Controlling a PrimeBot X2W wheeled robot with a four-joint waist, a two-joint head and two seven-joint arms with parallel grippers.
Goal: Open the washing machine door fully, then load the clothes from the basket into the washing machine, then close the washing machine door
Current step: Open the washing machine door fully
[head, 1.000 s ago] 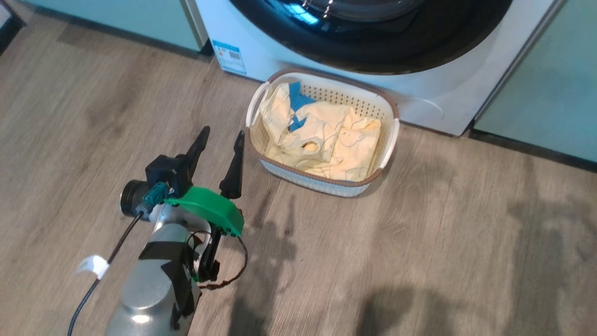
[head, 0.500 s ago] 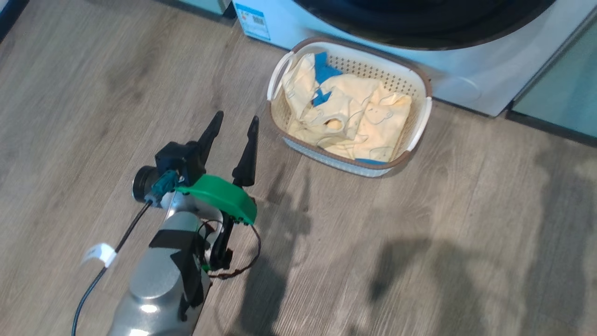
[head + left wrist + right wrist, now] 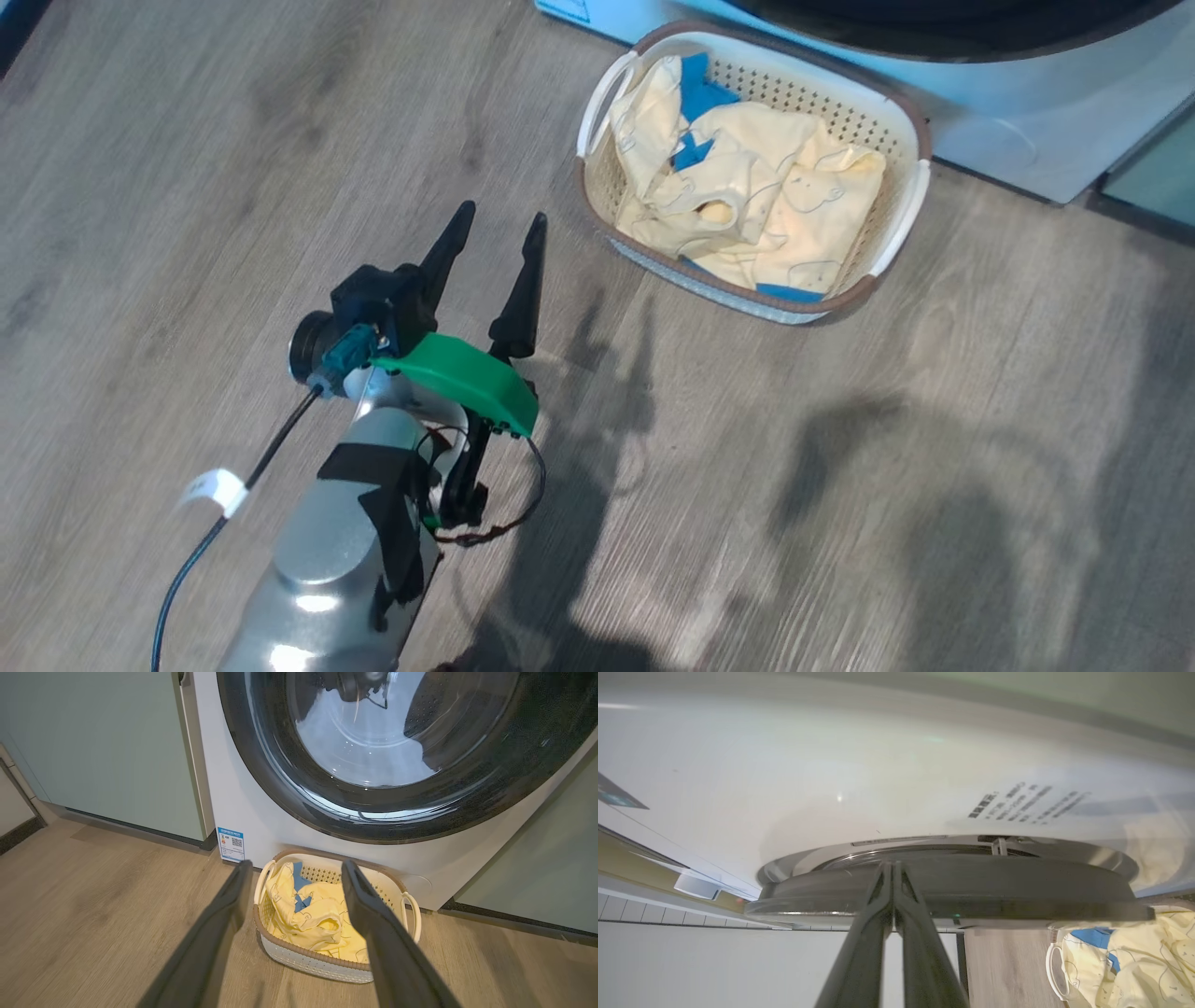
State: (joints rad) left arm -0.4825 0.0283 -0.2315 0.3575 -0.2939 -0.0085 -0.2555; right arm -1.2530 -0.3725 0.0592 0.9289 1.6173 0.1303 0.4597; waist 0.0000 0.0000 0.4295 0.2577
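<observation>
Washing machine door [image 3: 373, 756]: round and black, at the front of the washing machine [image 3: 243, 807]. It is ajar but not yet fully swung out. In the right wrist view its dark rim runs crosswise directly ahead of the right gripper [image 3: 892, 867]. That gripper's fingers are pressed together and hold nothing, with the tips at the rim; contact cannot be confirmed. The basket [image 3: 747, 301] with the clothes [image 3: 766, 196] sits on the floor [image 3: 187, 187] just below the door. The left gripper [image 3: 501, 215], fingers wide apart and empty, hangs beside the basket, well apart from the door. Judgement: the right arm is nearer for the pull.
</observation>
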